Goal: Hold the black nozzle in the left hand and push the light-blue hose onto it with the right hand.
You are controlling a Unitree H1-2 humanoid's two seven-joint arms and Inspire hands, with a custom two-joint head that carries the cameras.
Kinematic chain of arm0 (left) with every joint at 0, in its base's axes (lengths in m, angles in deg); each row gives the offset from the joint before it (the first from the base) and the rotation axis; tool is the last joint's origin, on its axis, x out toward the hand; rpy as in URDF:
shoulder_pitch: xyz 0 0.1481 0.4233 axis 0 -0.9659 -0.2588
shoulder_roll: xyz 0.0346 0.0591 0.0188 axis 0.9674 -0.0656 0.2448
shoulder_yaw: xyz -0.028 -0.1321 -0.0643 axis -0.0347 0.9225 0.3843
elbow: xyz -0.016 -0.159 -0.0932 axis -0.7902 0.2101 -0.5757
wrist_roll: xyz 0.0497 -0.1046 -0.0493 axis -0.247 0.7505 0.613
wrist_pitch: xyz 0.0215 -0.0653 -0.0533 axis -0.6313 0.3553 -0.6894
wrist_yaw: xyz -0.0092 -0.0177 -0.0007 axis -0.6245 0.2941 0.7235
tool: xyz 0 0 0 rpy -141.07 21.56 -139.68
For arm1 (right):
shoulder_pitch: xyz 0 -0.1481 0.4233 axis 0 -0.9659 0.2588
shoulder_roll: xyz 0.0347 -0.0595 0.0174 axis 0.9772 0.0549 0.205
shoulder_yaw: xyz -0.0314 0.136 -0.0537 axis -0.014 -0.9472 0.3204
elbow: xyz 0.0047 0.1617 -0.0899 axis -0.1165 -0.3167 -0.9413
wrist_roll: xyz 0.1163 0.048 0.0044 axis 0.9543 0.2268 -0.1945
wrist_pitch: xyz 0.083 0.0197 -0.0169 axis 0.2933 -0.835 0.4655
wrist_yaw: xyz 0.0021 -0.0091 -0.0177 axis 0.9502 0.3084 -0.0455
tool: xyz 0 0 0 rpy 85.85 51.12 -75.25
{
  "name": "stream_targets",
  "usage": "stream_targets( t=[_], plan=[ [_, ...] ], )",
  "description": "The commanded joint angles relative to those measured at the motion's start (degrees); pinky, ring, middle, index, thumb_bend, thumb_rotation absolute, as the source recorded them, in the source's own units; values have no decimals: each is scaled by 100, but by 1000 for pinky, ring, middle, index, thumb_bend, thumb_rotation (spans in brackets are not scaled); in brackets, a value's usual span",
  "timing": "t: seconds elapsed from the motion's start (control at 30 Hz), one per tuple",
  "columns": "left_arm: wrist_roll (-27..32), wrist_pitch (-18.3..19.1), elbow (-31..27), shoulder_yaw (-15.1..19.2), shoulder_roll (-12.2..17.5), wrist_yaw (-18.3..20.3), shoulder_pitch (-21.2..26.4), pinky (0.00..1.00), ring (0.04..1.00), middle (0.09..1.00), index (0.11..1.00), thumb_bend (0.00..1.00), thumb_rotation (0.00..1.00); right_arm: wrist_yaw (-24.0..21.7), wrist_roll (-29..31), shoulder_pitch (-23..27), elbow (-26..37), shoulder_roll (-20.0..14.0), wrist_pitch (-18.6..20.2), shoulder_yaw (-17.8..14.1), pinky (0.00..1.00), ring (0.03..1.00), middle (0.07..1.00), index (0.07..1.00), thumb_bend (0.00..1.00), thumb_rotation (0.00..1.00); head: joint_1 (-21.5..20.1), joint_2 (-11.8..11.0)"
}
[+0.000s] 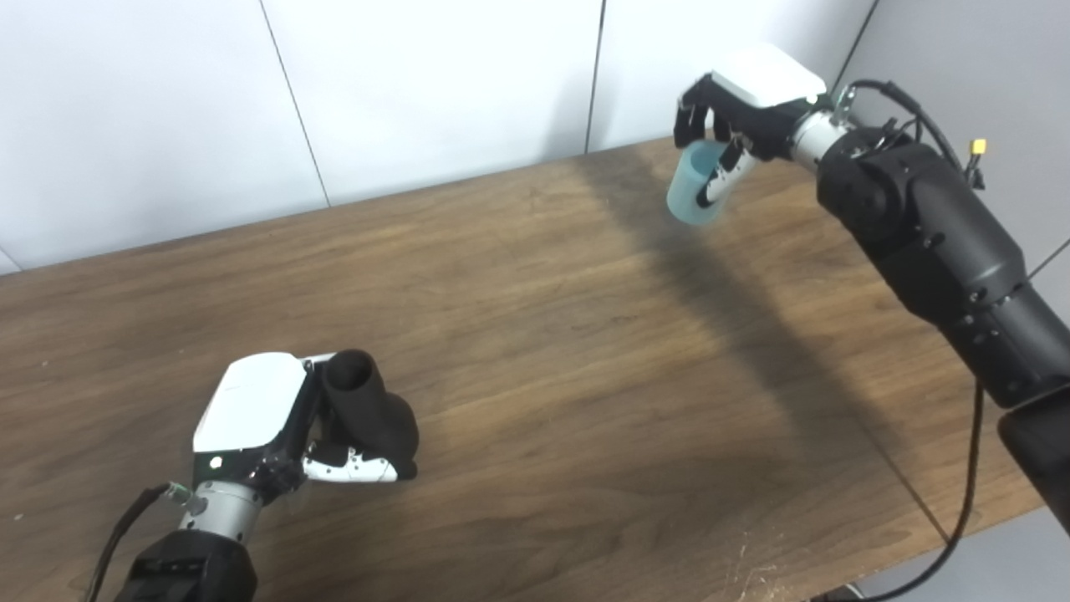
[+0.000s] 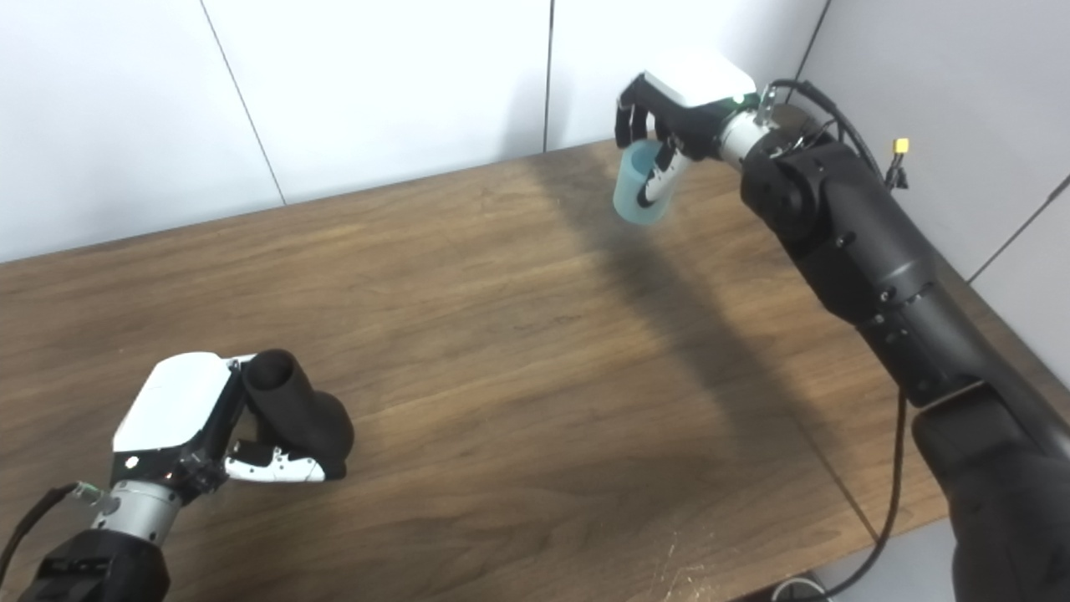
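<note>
The black nozzle (image 1: 368, 410) is held at the lower left of the frame, clasped by the left hand (image 1: 276, 426), whose fingers are wrapped around its wider base; its narrow open end points up and away, and it sits low over the bench (image 1: 543, 334). The light-blue hose (image 1: 698, 194) is seen at the upper right, pinched in the curled fingers of the right hand (image 1: 736, 117), its lower end hanging free above the bench; the two parts are well apart. Both grasps appear made, so the bringing-together step is judged to be in hand; next, the hose must be carried toward the lower left, its bore lined up with the nozzle's tip, then pushed on.
</note>
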Motion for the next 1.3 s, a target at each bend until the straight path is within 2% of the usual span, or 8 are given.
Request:
stream_targets(
  t=[0.0,0.27,0.5,0.67,0.83,0.97,1.1,1.27],
  plan=[
    [-133,74,-135,-13,1,58,91,410,501,481,480,504,0,-2,41,286,202,-180,43,-157,334,399,508,498,498,0,0,9],
    [-123,59,-86,-23,-4,2,91,429,513,493,470,503,0,-73,115,294,401,-142,41,-189,351,395,507,518,498,0,26,-3],
    [-148,42,-72,-39,-20,-39,93,417,509,490,473,503,0,-202,90,340,620,-90,69,-156,329,402,506,509,498,0,53,-8],
    [-173,89,-96,-36,-50,8,97,433,517,491,471,503,0,-255,118,386,798,-44,-45,-127,314,401,505,500,497,0,70,-16],
    [-178,50,-59,-36,-71,-103,83,423,513,488,472,503,0,-373,125,439,988,-5,-63,-93,324,400,503,489,499,0,109,-16],
    [-192,74,-57,-47,-97,-83,81,422,512,488,473,503,0,-449,190,495,1184,51,-151,-56,318,397,509,494,498,0,178,-26],
    [-206,44,-8,-66,-120,-142,86,415,511,484,474,503,0,-615,213,539,1485,170,12,-57,305,393,508,509,495,0,287,-33],
    [-287,36,76,-123,-152,-214,108,410,508,484,475,504,0,-816,226,645,1801,312,24,-20,311,389,505,505,496,0,466,-60]
  ],
)
